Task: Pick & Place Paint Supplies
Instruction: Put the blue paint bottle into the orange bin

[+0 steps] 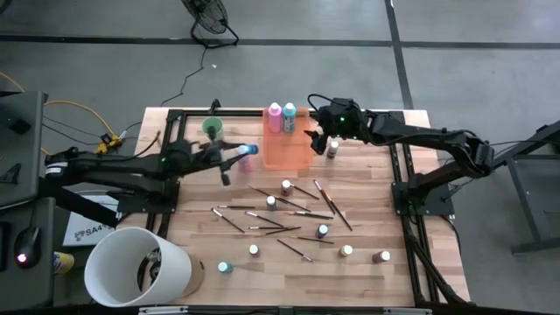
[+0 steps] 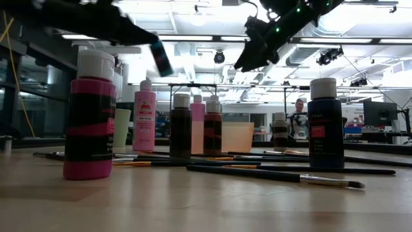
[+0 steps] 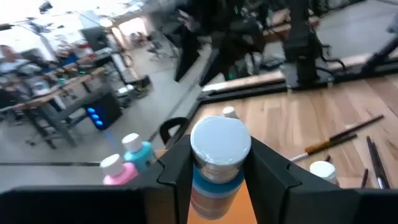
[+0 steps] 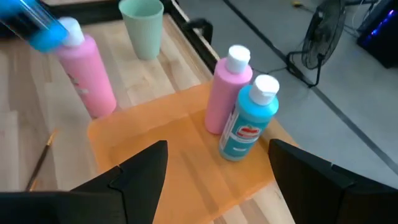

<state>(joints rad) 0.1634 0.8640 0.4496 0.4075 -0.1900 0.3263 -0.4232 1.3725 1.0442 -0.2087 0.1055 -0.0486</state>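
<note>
The left gripper (image 1: 248, 150) is carrying a teal bottle (image 3: 219, 163) in the air, its fingers (image 3: 180, 171) closed partway around the body below the pale cap, just short of the near edge of the orange tray (image 1: 287, 150). In the low view the bottle is hanging tilted, well clear of the surface (image 1: 367, 188). The right gripper (image 1: 320, 138) is hovering at the tray's other edge, fingers spread wide and holding nothing.

Now the risks. Both grippers are crowding that one tray, so a straight push across could be bringing the left gripper into the right one. The grip is sitting high on a tilted bottle, and a quick move could let it swing or slip out. Inside the tray, a pink bottle (image 4: 227, 93) and a teal one (image 4: 251, 119) are standing touching each other at the far end; setting down too close could be knocking them over like pins. Another pink bottle (image 4: 90, 74) is standing just outside the tray, near the green cup (image 4: 143, 28), right under the carried bottle's path, so a low pass could be clipping it. Releasing while tilted could also be tipping the bottle. Brushes (image 1: 297, 214) and small bottles (image 1: 286, 185) are lying scattered mid-surface, out of harm's way for now.
</note>
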